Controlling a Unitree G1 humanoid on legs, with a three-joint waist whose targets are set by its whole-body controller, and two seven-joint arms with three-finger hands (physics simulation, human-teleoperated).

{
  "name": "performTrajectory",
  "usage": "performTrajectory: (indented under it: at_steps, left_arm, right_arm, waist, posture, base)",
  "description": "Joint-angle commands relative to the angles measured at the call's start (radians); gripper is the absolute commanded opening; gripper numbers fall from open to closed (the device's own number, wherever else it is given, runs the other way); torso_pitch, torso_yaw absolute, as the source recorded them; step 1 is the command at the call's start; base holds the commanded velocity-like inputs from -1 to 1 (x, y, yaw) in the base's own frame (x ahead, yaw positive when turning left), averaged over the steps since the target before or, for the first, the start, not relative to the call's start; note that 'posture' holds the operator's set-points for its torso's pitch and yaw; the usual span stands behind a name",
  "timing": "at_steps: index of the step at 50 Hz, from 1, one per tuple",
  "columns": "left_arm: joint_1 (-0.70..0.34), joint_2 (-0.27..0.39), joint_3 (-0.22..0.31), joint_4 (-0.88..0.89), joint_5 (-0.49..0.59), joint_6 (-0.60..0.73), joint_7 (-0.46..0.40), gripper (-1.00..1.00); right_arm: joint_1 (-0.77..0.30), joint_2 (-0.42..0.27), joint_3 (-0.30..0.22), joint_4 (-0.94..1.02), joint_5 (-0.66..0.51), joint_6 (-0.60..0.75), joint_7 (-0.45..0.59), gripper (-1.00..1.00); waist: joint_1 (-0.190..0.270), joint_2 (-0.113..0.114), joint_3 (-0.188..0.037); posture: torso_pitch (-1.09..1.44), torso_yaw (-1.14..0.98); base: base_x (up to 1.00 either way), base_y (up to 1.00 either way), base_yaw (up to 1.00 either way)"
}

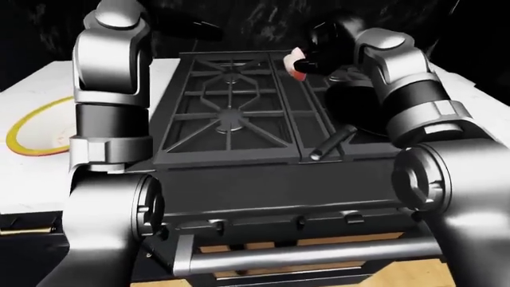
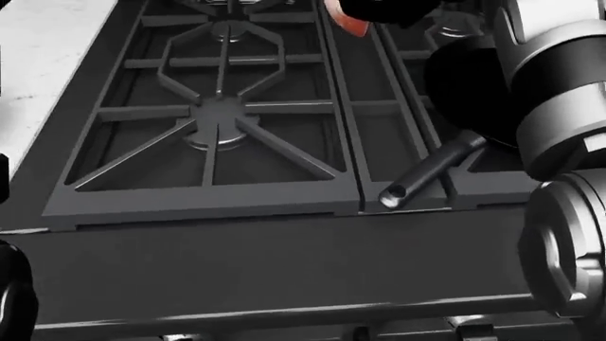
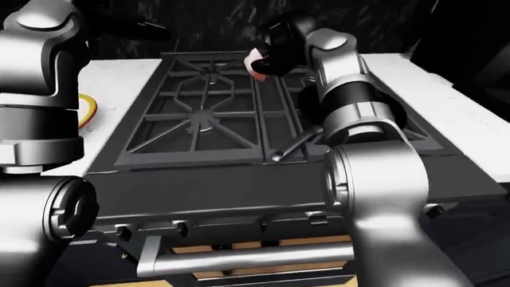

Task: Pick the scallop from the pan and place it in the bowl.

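Right hand [image 1: 323,45]: fingers are pinching the scallop [image 1: 296,64] above the stove [image 1: 231,119].
Pan [image 1: 363,107]: is sitting on the stove's right burner.
Left hand: fingers cannot be told.

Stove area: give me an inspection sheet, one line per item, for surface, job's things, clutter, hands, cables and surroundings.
Surface: black gas stove with grates, set in a white counter.
Job's things: scallop off the pan, held in the air above the grates; pan sits on the right burner, handle pointing toward the view's bottom; yellow-rimmed bowl on the counter at left, partly hidden by the left arm.
Clutter: nothing seen.
Hands: right hand closed on the scallop; left hand raised at the back left of the stove.
Cables: nothing seen.
Surroundings: dark wall behind, oven handle below.
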Motion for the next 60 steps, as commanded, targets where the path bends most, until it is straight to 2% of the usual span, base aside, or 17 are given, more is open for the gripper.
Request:
performTrajectory:
  at_steps: [1,5,6,10,16,19,20,26,29,30,37,42,44,45,54,58,60]
  left_arm:
    - [-0.049,0.005,-0.003,-0.039,-0.001,-0.036,0.001,1.00]
    - [-0.045,0.001,-0.005,-0.043,-0.001,-0.036,0.002,1.00]
    - [-0.044,0.002,-0.005,-0.043,0.000,-0.036,0.001,1.00]
    - [-0.044,0.001,-0.004,-0.045,-0.001,-0.034,0.002,1.00]
    - [-0.043,0.004,-0.003,-0.052,0.000,-0.029,0.000,1.00]
    - [-0.041,0.002,-0.004,-0.056,0.000,-0.028,0.000,1.00]
    - [-0.041,0.002,-0.004,-0.056,0.000,-0.028,0.000,1.00]
    - [-0.042,0.004,-0.004,-0.052,0.001,-0.031,-0.001,1.00]
    - [-0.042,0.003,-0.003,-0.051,0.000,-0.031,-0.001,1.00]
    - [-0.043,0.003,-0.003,-0.051,0.000,-0.031,-0.001,1.00]
    - [-0.045,0.004,-0.002,-0.039,-0.001,-0.039,0.000,1.00]
    - [-0.051,0.005,-0.003,-0.038,-0.002,-0.036,-0.001,1.00]
    - [-0.051,0.005,-0.002,-0.040,-0.002,-0.035,0.000,1.00]
    - [-0.045,0.004,-0.004,-0.044,-0.002,-0.036,0.000,1.00]
    - [-0.054,-0.004,-0.009,-0.051,0.001,-0.024,0.002,1.00]
    - [-0.046,-0.003,-0.007,-0.053,0.001,-0.028,0.000,1.00]
    - [-0.048,0.001,-0.005,-0.048,0.001,-0.029,-0.001,1.00]
  right_arm:
    - [-0.048,-0.023,-0.010,-0.047,0.007,-0.025,-0.011,-1.00]
    - [-0.040,-0.022,-0.011,-0.048,0.008,-0.030,-0.011,-1.00]
    - [-0.039,-0.022,-0.011,-0.047,0.007,-0.030,-0.011,-1.00]
    - [-0.042,-0.024,-0.011,-0.047,0.006,-0.030,-0.010,-1.00]
    - [-0.040,-0.024,-0.012,-0.048,0.007,-0.029,-0.008,-1.00]
    - [-0.037,-0.024,-0.012,-0.050,0.008,-0.031,-0.007,-1.00]
    - [-0.037,-0.024,-0.012,-0.050,0.008,-0.031,-0.007,-1.00]
    - [-0.038,-0.025,-0.011,-0.048,0.007,-0.031,-0.005,-1.00]
    - [-0.037,-0.024,-0.010,-0.048,0.006,-0.032,-0.005,-1.00]
    - [-0.037,-0.024,-0.010,-0.048,0.005,-0.031,-0.005,-1.00]
    - [-0.040,-0.023,-0.010,-0.046,0.004,-0.029,-0.002,-1.00]
    - [-0.044,-0.022,-0.010,-0.047,0.003,-0.028,-0.001,-1.00]
    - [-0.044,-0.024,-0.011,-0.049,0.005,-0.027,0.000,-1.00]
    - [-0.041,-0.024,-0.011,-0.051,0.005,-0.028,-0.001,-1.00]
    - [-0.038,-0.035,-0.013,-0.059,0.009,-0.028,0.003,-1.00]
    - [-0.025,-0.030,-0.013,-0.057,0.012,-0.037,-0.001,-1.00]
    - [-0.027,-0.029,-0.013,-0.056,0.014,-0.036,-0.001,-1.00]
  waist:
    - [-0.007,0.003,-0.037]
    - [-0.004,-0.073,-0.044]
    - [-0.008,-0.043,-0.037]
    - [-0.003,-0.045,-0.055]
    - [-0.014,0.013,-0.001]
    - [-0.035,0.093,-0.017]
    - [-0.034,0.055,-0.001]
    - [-0.009,0.005,-0.005]
    - [-0.002,0.005,-0.010]
    - [-0.004,0.013,-0.037]
    - [0.001,-0.023,-0.054]
    - [-0.009,0.032,-0.027]
    - [-0.016,0.086,-0.033]
    - [-0.018,0.138,-0.047]
    - [-0.020,0.023,-0.020]
    - [-0.019,-0.014,-0.019]
    - [-0.016,-0.059,-0.033]
  posture:
    - [0.00,0.00]
    - [0.00,0.00]
    - [0.00,0.00]
    - [0.00,0.00]
    - [0.00,0.00]
    - [0.00,0.00]
    - [0.00,0.00]
    - [0.00,0.00]
    - [0.00,0.00]
    - [0.00,0.00]
    - [0.00,0.00]
    - [0.00,0.00]
    - [0.00,0.00]
    - [0.00,0.00]
    - [0.00,0.00]
    - [0.00,0.00]
    - [0.00,0.00]
  base:
    - [-0.02,0.28,0.00]
    - [-0.01,0.29,0.00]
    - [-0.01,0.29,0.00]
    - [-0.01,0.24,0.00]
    - [0.00,0.08,0.00]
    - [0.00,0.00,0.00]
    - [0.00,0.00,0.00]
    - [0.00,0.00,0.00]
    - [0.00,0.00,0.00]
    - [0.00,0.20,0.00]
    - [0.00,0.51,0.00]
    - [0.00,0.59,0.00]
    - [0.00,0.59,0.00]
    - [0.00,0.59,0.00]
    - [0.00,0.59,0.00]
    - [0.00,0.59,0.00]
    - [0.00,0.59,0.00]
